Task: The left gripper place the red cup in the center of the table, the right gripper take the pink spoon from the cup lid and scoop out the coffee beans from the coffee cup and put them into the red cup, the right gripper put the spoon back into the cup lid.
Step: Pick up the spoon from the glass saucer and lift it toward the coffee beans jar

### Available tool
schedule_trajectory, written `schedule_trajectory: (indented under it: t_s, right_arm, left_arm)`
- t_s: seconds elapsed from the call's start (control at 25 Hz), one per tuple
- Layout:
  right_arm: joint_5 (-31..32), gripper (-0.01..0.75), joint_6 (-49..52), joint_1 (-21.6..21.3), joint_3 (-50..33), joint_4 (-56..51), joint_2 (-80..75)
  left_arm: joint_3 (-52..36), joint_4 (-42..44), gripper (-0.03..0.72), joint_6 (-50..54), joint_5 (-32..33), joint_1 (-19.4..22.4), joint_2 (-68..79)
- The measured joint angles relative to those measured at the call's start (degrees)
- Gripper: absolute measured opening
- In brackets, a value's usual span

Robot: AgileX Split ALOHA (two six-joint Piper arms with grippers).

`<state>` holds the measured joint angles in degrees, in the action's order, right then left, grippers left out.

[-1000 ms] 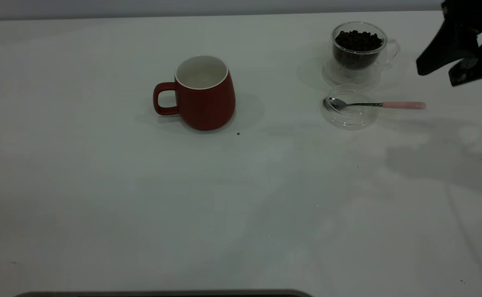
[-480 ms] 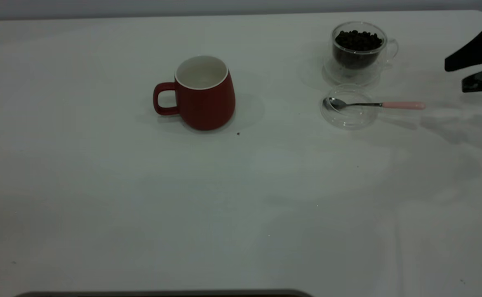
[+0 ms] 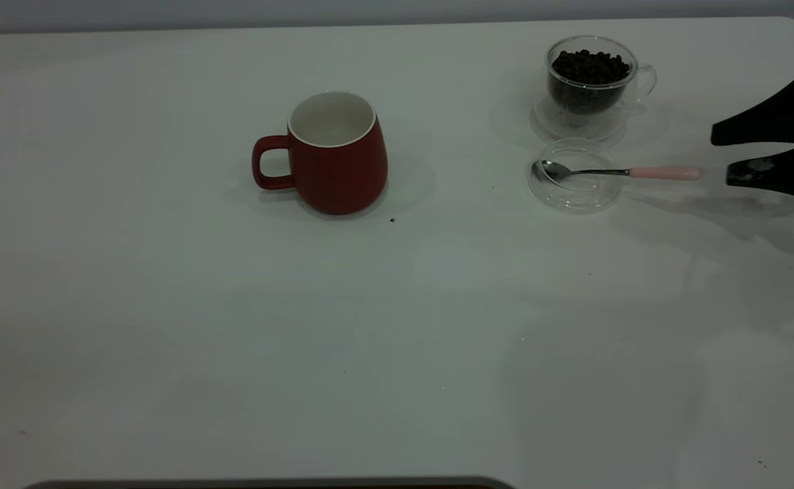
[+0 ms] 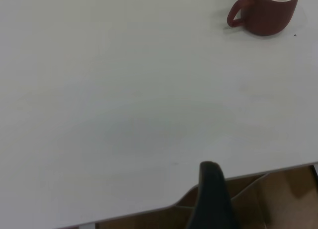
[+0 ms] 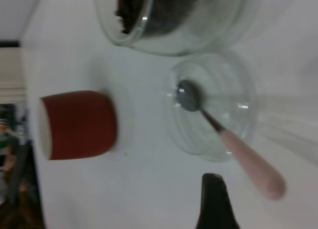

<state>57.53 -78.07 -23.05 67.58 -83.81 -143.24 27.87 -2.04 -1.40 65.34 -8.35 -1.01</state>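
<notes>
Entry, read from the left: we log the left gripper (image 4: 211, 196) parked off the near edge of the bench (image 3: 166, 339), only one dark finger showing in its wrist view, so we cannot tell how its jaws stand. Next, the red cup (image 3: 334, 153), upright near the middle of the bench, handle to the left, interior apparently empty; we judge the placing step done. Further right, the clear cup lid (image 3: 575, 176) lies flat, with the pink spoon (image 3: 619, 172) resting across it, bowl inside the lid, pink handle projecting over the rim toward the right. Just behind the lid stands the glass coffee cup (image 3: 591, 81), full of coffee beans (image 3: 589, 66). Last, the right gripper (image 3: 723, 156) at the right edge, jaws parted and holding nothing, fingertips pointing at the spoon's handle end, near it but apart. We judge the spoon pickup under way; scooping, pouring and returning the spoon remain.
</notes>
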Motion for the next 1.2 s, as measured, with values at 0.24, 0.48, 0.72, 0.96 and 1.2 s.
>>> schedule_trajectory:
  t_s: [0.24, 0.48, 0.72, 0.96, 1.2]
  right_arm:
    - [1.3, 0.547, -0.6, 1.1, 0.1, -1.3, -1.8]
    - [1.3, 0.547, -1.6, 3.7, 0.1, -5.0, -4.6]
    - [1.3, 0.547, -3.0, 6.3, 0.1, -7.8, -4.9]
    - [0.8, 0.526, -3.4, 6.8, 0.1, -9.7, -4.9]
    - [-0.1, 0.371, -3.5, 6.8, 0.1, -8.8, -4.9]
  left_arm:
    - [0.0, 0.0, 0.587, 0.1, 0.0, 0.0, 0.0]
    - [0.0, 0.0, 0.587, 0.1, 0.0, 0.0, 0.0]
    - [0.0, 0.0, 0.587, 0.1, 0.0, 0.0, 0.0]
    - [0.0, 0.0, 0.587, 0.1, 0.0, 0.0, 0.0]
    - [0.0, 0.0, 0.587, 0.1, 0.0, 0.0, 0.0]
